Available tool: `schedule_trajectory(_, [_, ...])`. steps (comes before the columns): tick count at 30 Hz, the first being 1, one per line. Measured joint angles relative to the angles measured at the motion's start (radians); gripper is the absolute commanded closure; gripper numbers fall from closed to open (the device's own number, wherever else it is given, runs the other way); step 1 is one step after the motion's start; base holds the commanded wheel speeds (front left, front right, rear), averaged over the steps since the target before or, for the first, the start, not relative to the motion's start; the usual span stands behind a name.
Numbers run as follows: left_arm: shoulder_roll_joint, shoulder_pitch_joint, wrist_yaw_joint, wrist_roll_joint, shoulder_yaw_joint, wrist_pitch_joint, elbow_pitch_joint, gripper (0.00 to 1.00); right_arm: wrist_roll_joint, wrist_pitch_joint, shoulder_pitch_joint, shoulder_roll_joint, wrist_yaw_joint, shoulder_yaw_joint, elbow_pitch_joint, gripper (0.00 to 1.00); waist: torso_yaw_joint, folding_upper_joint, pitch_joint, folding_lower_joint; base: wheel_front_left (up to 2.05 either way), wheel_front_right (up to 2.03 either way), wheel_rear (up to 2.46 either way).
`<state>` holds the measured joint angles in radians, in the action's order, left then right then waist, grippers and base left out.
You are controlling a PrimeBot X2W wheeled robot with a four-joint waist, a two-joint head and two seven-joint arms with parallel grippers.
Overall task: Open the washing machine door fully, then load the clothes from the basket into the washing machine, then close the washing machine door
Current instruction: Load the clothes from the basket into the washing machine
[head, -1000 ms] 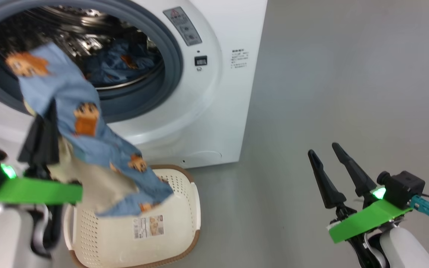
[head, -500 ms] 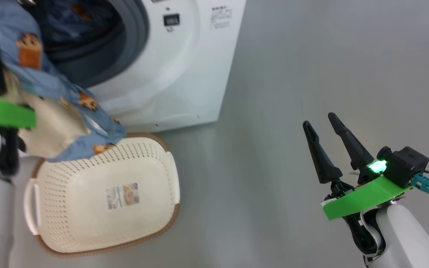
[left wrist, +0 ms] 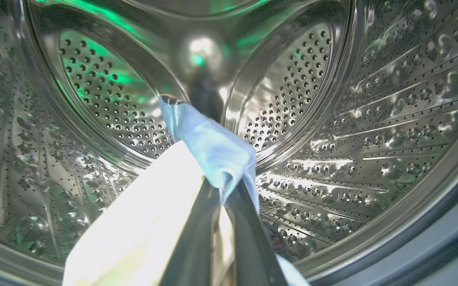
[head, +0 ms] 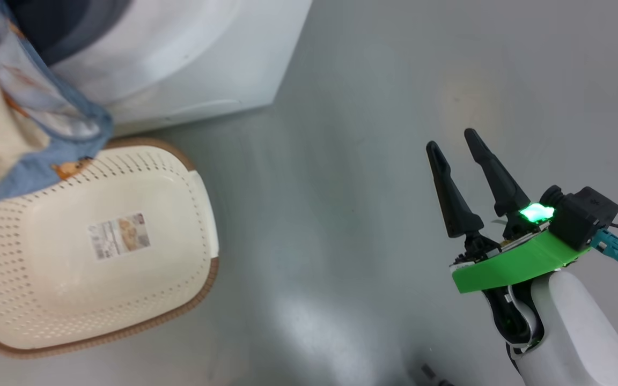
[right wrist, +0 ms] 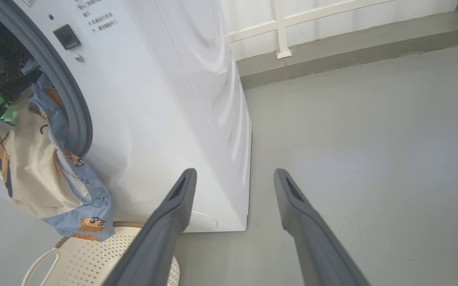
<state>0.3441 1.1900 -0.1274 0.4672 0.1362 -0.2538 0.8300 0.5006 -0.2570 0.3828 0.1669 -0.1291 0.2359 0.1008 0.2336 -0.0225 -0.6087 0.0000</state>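
At head view's ten o'clock, blue-and-cream printed clothes [head: 24, 166] over the far rim of the cream perforated basket [head: 142, 300], beside the white washing machine [head: 196, 69]; open grey floor [head: 341, 161] around the right gripper [head: 450, 138], spread wide, empty. Left wrist view: left gripper [left wrist: 220, 194] clamped on clothes inside the steel drum [left wrist: 332, 119]. Right wrist view: clothes across grey rubber gasket [right wrist: 78, 115], nine o'clock.
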Motion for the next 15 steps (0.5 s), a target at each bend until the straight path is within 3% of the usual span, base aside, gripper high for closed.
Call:
schedule_trajectory(10, [0.003, 0.152, 0.0, -0.038, 0.022, 0.0, 0.107, 1.0, -0.007, 0.0, 0.014, -0.02, 0.0, 0.009, -0.013, 0.0, 0.049, 0.0, -0.109, 0.0, 0.0, 0.0, 0.0])
schedule_trajectory(15, [0.013, 0.212, 0.001, -0.073, -0.032, 0.0, 0.004, 1.0, -0.007, 0.0, 0.021, -0.026, 0.0, 0.009, -0.013, 0.0, 0.067, 0.0, -0.134, 0.0, 0.0, 0.0, 0.0])
